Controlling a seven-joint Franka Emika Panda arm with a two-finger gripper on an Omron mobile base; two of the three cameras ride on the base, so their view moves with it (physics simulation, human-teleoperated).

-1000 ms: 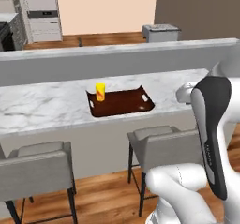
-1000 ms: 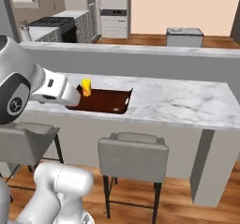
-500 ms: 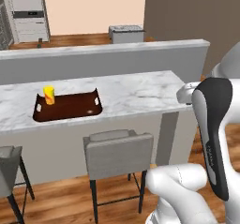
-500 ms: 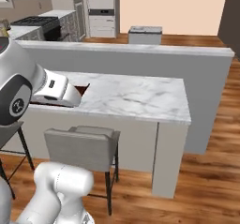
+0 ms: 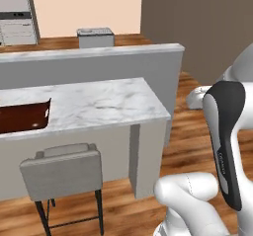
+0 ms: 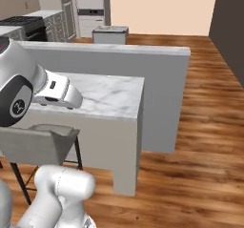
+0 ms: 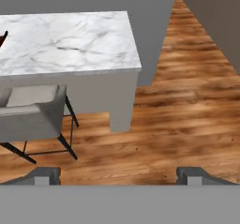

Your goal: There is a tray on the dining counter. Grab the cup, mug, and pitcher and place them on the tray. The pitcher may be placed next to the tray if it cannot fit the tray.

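We see the dark reddish-brown tray (image 5: 22, 119) lying at the left edge of the left base view, on the marble counter (image 5: 99, 104) well away from its right end. Our jaws (image 7: 119, 174) stand spread and empty, aimed at the wood floor (image 7: 187, 110) beyond that end, so the tray lies to their left.

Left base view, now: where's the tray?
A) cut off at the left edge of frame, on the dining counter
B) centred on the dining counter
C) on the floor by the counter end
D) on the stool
A: the tray sits on the dining counter at the picture's left edge, only its right end with the upturned lip in frame; the stool seat below is bare.
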